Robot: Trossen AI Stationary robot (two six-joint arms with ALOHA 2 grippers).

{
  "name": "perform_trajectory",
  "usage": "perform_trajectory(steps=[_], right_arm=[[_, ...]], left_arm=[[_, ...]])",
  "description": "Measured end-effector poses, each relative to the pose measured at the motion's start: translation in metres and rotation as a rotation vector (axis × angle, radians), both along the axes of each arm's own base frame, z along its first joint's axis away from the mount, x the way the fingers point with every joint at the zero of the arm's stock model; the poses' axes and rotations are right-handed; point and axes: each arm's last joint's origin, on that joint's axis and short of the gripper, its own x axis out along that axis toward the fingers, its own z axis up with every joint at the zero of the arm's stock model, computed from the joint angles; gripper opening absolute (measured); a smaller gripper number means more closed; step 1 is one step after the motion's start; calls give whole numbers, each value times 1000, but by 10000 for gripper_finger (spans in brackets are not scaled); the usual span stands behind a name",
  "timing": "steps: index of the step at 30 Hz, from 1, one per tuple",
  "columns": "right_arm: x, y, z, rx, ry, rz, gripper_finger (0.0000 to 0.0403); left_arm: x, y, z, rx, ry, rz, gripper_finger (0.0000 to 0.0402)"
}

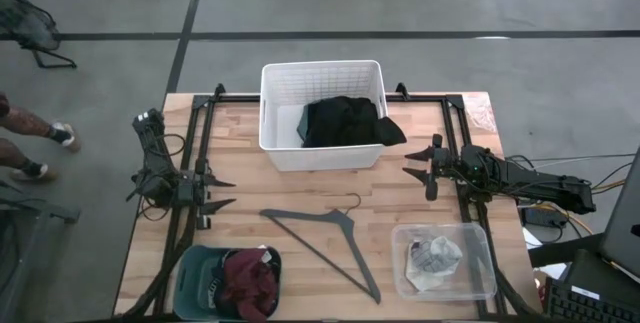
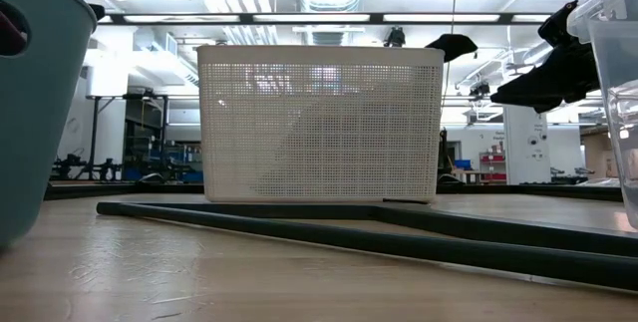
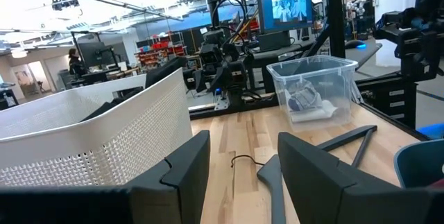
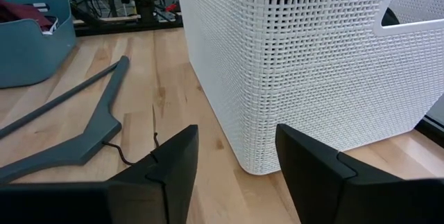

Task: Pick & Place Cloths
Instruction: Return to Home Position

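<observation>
A black cloth (image 1: 343, 121) lies in the white slatted basket (image 1: 283, 93) at the table's far middle, with one part draped over the basket's right rim. A maroon cloth (image 1: 250, 281) sits with other pieces in the teal bin (image 1: 192, 275) at the near left. A white and pale piece (image 1: 432, 256) lies in the clear box (image 1: 478, 263) at the near right. My left gripper (image 1: 230, 193) stands open at the table's left, pointing right, with nothing between its fingers (image 3: 186, 161). My right gripper (image 1: 407, 162) stands open just right of the basket (image 4: 312, 57), clear of it.
A thin grey clothes hanger (image 1: 330, 238) lies flat on the wood between the basket and the two near containers, its hook (image 1: 352, 201) toward the basket. A person's legs (image 1: 25, 138) show on the floor left of the table. Bare wood lies in front of each gripper.
</observation>
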Motion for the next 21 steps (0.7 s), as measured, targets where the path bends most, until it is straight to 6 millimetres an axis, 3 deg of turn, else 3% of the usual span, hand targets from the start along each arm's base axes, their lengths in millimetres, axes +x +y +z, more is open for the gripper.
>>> perform_trajectory(steps=[21], right_arm=[[0,0,0,-1,0,0,212]], left_arm=[[0,0,0,1,0,0,177]])
